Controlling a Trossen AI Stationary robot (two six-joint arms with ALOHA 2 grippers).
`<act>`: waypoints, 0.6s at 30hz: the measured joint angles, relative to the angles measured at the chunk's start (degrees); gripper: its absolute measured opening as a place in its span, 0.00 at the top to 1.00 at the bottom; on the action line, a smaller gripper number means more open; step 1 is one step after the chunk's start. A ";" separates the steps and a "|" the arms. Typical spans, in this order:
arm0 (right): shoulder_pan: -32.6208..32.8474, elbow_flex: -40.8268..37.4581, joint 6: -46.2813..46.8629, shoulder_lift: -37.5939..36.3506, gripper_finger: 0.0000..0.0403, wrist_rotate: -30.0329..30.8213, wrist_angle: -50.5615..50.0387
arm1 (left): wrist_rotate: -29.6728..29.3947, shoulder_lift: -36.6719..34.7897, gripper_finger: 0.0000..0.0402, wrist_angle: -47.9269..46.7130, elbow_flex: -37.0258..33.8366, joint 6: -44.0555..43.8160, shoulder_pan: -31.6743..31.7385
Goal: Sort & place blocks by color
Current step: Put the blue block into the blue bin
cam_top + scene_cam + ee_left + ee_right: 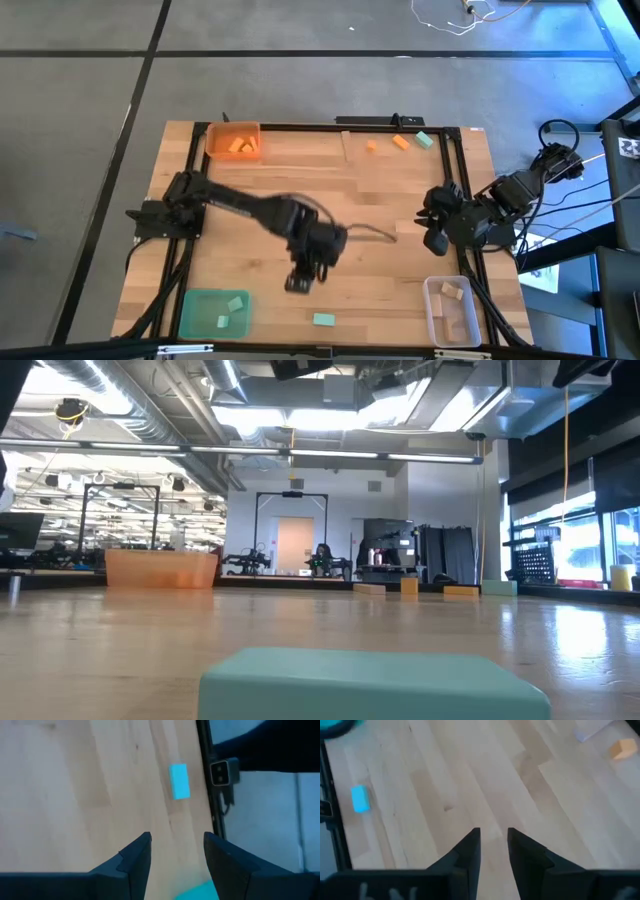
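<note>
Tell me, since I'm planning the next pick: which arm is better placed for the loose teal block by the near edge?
Left. Its end effector moves part open high above the table, still short of the teal block; the right end effector waits farther away.

Pale wooden table [300, 200] edged by black rails, bearing an orange tray [233, 141] at one far corner, a green tray [212, 312] and clear tray [452, 310] along the near edge, a loose teal block [323, 320] between them, and two orange blocks [386, 144] plus another teal one [424, 140] at the far edge

An orange tray [218, 131] sat upper left, a green tray [190, 312] lower left, a clear tray [436, 318] lower right on the wooden table [380, 200].
</note>
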 joint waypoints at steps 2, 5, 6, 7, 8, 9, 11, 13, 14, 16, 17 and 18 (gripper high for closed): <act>0.00 0.00 -0.87 0.01 0.76 0.01 0.52 | -3.34 0.00 0.57 3.45 -2.72 -3.77 -2.51; 0.02 0.00 -0.91 0.01 0.76 0.01 1.90 | -7.32 0.02 0.57 7.90 -5.28 -9.91 -5.72; 0.02 0.00 -0.91 0.01 0.76 0.01 2.14 | -8.14 0.02 0.57 8.05 -5.55 -11.02 -6.73; 0.02 0.00 -0.91 0.01 0.76 0.01 2.35 | -9.37 0.02 0.57 8.04 -5.67 -11.97 -7.65; 0.02 0.00 -0.91 0.01 0.76 0.01 2.69 | -11.02 0.02 0.57 8.40 -5.77 -13.10 -8.56; 0.02 0.00 -0.91 0.01 0.76 0.01 2.90 | -13.07 0.02 0.57 9.29 -6.02 -14.31 -9.34; 0.02 0.00 -0.91 0.01 0.76 0.01 2.94 | -17.75 0.02 0.57 11.96 -6.76 -16.89 -10.73; 0.02 0.00 -0.91 0.01 0.76 0.01 2.94 | -21.66 0.02 0.57 15.37 -7.57 -20.11 -11.77; 0.02 0.00 -0.91 0.01 0.76 0.01 2.94 | -22.58 0.02 0.57 17.20 -7.88 -21.37 -12.20; 0.02 0.00 -0.91 0.03 0.76 0.01 2.94 | -23.29 0.00 0.57 20.68 -8.78 -22.33 -12.98; 0.02 0.00 -0.91 0.03 0.76 0.01 2.94 | -23.30 0.00 0.57 22.45 -9.49 -22.99 -13.42; 0.02 0.00 -0.91 0.03 0.76 0.01 2.94 | -23.21 0.00 0.57 24.47 -10.35 -23.73 -13.80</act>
